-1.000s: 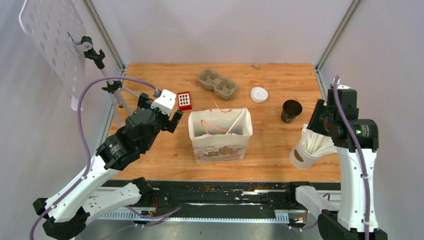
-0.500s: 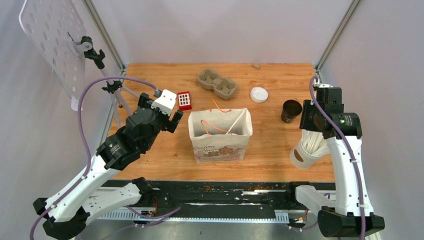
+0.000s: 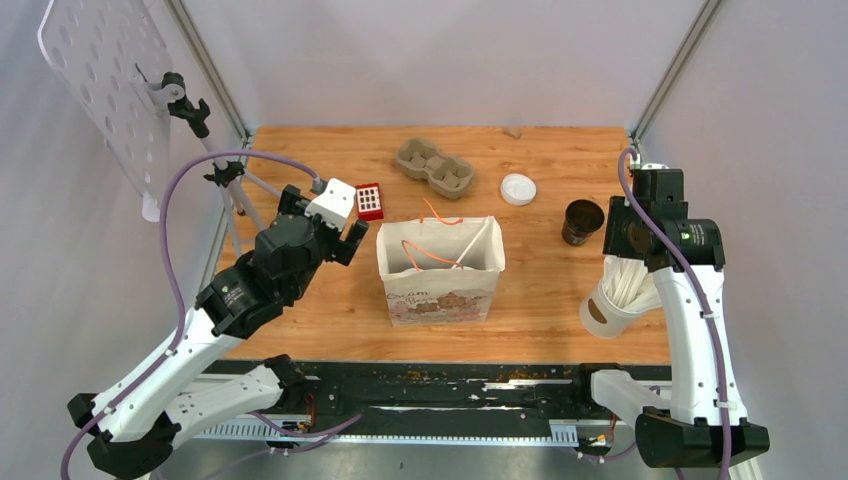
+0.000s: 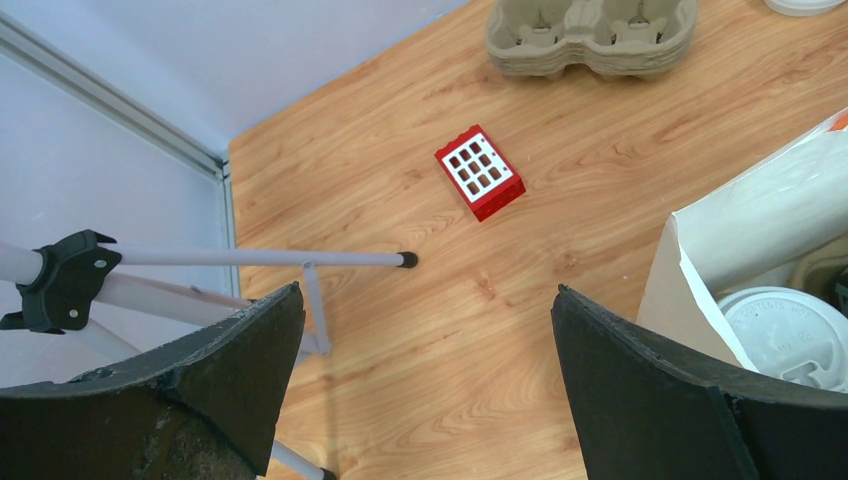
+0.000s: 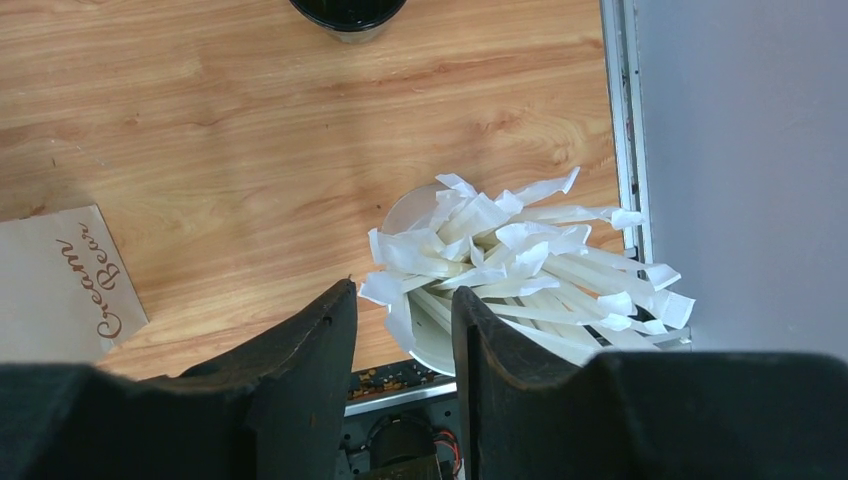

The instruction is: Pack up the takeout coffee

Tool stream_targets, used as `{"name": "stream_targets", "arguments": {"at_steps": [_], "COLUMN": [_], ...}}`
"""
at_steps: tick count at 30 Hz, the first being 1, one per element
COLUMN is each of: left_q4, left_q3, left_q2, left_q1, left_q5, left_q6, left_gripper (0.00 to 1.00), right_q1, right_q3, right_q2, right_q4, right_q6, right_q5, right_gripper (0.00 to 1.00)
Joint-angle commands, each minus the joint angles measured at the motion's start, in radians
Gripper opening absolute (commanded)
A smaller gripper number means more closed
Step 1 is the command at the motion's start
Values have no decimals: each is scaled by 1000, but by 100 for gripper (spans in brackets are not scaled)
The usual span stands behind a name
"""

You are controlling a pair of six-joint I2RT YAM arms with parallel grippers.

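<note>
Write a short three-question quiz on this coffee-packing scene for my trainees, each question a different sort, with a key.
1. True or false: the dark cup standing on the table has a lid on.
2. In the left wrist view, what sits inside the paper bag? A) a lidded cup B) the red block C) the pulp tray
3. Fill in: the left gripper stands ____, holding nothing.
Key: 1 false; 2 A; 3 open.
</note>
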Motion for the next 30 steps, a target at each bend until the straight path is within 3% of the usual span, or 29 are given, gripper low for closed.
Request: {"name": "stream_targets", "arguments": {"at_steps": [1,5,13,22,30], "left_q4": [26,25,24,19,19], "left_q3": [29,29,31,31,32], "left_q2": [-4,-4,-5,-10,-10], "left_q1": [2,2,2,2,2], "left_q5": [-3,-6,-3,-1,-2], "left_q6": [9,11,12,7,9], "left_gripper": [100,100,100,100,100], "right_q1": [-2,-2,-2,-2,-2], "right_q3": [29,-11,-71,-74,131], "right_q2": [-5,-17,-29,-35,0], "right_q4": [-18,-12,12,33,-146], "right_q6": [-9,0,6,-25,-18], "right_q5": [29,3,10,17,71], "right_gripper": [40,35,35,7,2]}}
